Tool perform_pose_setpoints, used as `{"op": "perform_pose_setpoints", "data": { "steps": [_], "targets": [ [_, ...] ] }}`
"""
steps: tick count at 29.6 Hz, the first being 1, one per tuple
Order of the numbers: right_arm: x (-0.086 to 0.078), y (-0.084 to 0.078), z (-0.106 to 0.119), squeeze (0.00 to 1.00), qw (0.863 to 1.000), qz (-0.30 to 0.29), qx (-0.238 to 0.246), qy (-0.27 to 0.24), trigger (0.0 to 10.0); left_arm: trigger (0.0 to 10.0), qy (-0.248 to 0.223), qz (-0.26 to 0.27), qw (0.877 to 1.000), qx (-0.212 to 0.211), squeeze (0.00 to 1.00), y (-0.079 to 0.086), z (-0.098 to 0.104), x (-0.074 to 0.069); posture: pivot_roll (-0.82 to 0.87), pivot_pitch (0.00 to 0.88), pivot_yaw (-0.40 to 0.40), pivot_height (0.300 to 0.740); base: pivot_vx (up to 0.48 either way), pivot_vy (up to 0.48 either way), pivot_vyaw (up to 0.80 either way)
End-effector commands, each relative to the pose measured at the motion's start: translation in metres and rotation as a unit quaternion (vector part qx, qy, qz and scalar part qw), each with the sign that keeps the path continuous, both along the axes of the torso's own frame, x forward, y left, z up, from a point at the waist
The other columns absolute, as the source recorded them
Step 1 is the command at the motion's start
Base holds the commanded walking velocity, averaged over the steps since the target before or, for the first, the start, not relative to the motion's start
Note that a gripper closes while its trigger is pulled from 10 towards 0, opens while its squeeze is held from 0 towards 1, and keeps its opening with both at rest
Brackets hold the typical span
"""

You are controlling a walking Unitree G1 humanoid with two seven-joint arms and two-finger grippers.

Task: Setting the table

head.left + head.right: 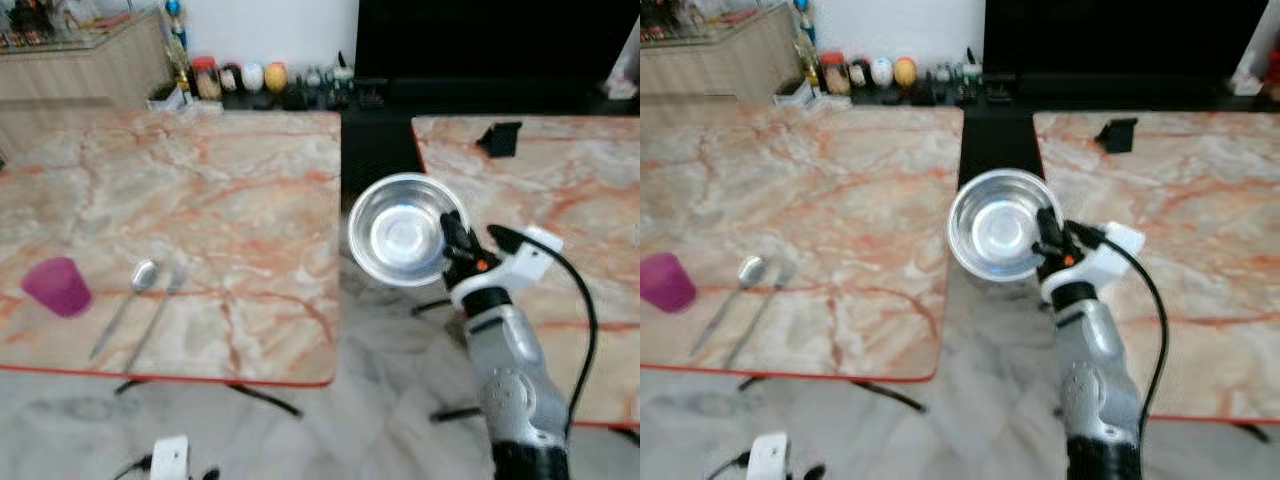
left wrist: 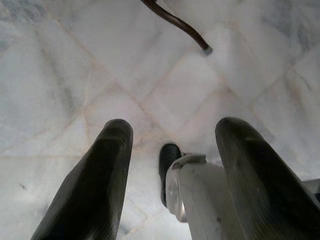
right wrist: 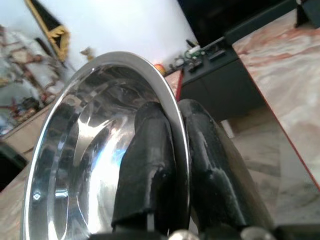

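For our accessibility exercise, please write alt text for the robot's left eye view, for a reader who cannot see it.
The right gripper holds a shiny metal bowl by its rim over the gap between two marble tables. On the left table lie a purple cup, a spoon and a fork, side by side near its front edge.

**Layout around the left worktop**

I take the left worktop [image 1: 200, 210] as my landmark. On it, near its front left corner, sits the cup [image 1: 58, 286]; just right of the cup lie the spoon [image 1: 128, 300] and the fork [image 1: 160, 310], side by side. Right of this worktop, across a gap of floor [image 1: 380, 400], stands the second worktop [image 1: 560, 190]. Over that gap my right gripper [image 1: 450, 232] holds the bowl [image 1: 400, 230], jaws pinching its rim. Behind the landmark runs a low shelf [image 1: 270, 95] carrying small items. My left gripper [image 2: 172, 165] hangs over the floor.
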State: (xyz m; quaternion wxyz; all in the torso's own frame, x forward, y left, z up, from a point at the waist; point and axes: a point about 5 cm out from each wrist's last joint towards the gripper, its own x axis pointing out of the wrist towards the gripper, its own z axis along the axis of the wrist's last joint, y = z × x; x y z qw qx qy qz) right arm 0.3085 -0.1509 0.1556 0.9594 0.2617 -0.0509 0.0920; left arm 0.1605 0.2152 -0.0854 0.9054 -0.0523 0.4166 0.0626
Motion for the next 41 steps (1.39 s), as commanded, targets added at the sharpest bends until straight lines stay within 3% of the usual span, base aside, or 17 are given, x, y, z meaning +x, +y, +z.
{"op": "perform_pose_setpoints", "data": {
  "steps": [1,41],
  "targets": [
    [0.0015,-0.005,0.0072,0.0,1.0,-0.009,-0.003,-0.013,10.0,10.0,0.003,-0.001,1.0,-0.001,0.0,-0.0013,-0.0005,-0.0001,-0.09,0.0,0.046,0.74,0.0,-0.375,0.0],
    [0.0038,-0.0082,0.0107,0.0,1.0,-0.022,-0.01,-0.017,10.0,10.0,-0.014,-0.01,1.0,-0.002,0.0,-0.0063,0.0019,0.0055,-0.1,0.0,0.049,0.74,0.0,-0.373,0.0]
  ]
}}
